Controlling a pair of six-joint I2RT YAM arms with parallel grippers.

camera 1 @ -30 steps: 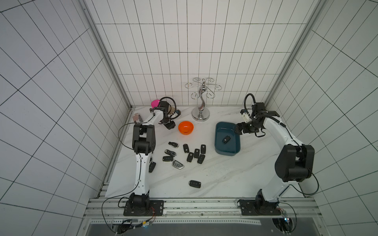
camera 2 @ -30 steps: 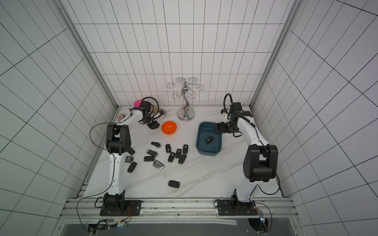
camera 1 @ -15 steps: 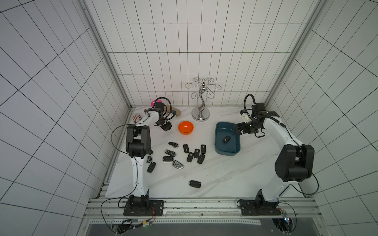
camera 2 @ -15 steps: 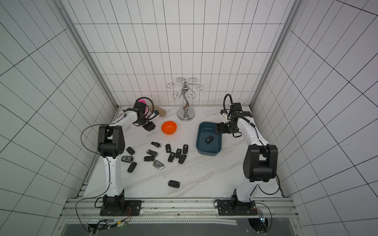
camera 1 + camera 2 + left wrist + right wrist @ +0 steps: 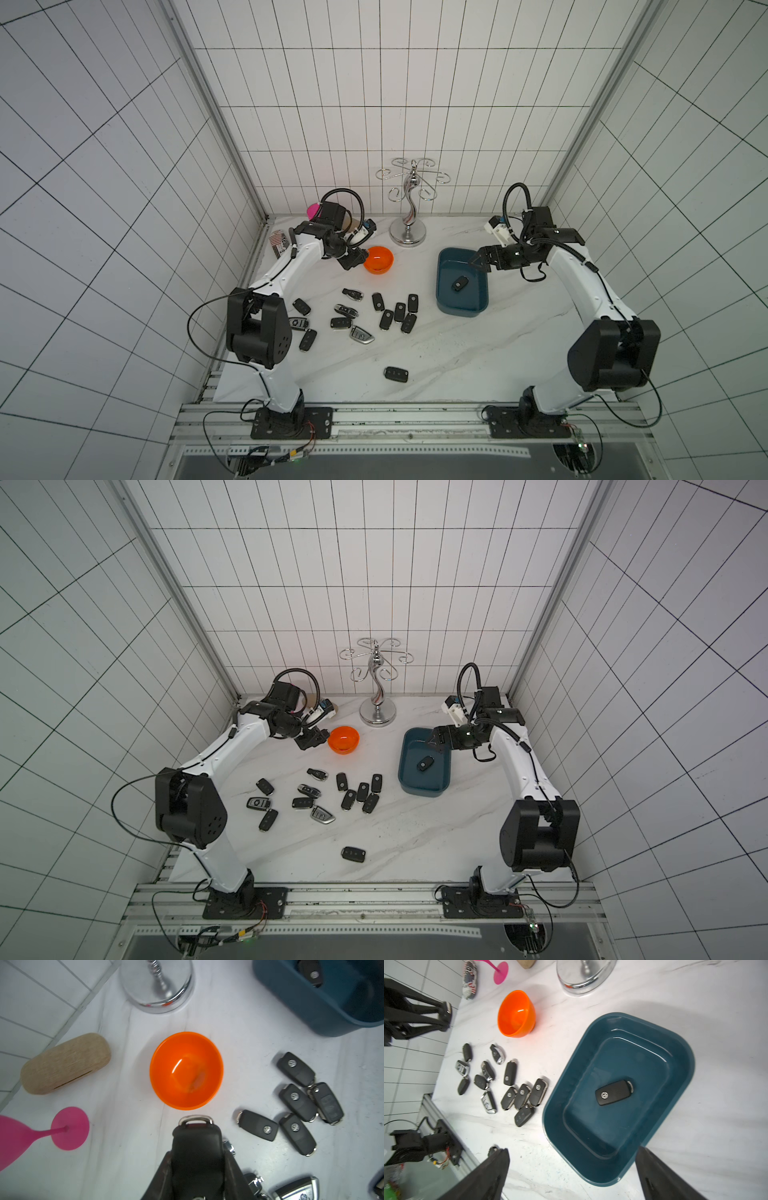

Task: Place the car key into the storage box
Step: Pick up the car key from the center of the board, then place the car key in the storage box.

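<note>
**Key held by left tool, box not yet reached**

Clamped in left tool (image 5: 197,1155): black car key (image 5: 197,1138), metal loop foremost, held above counter (image 5: 457,365) just beside orange bowl (image 5: 378,259). Looks like the carry step, drop not yet made. Calls next for a sweep across to storage box (image 5: 461,311), well apart beyond the bowl, then a handover to the right tool and not a release over the bowl. Already lying flat inside the box, near the middle: another key (image 5: 459,284). Hanging above the box's rear corner, jaws wide apart and empty: right tool (image 5: 478,262). Likely to take the key from the left tool. Scattered on the counter nearer the front, between bowl and box: loose keys (image 5: 386,319), probably clear of a high carry. Standing toward the back wall: metal stand (image 5: 408,237), pink glass (image 5: 69,1128), woven case (image 5: 66,1064).
</note>
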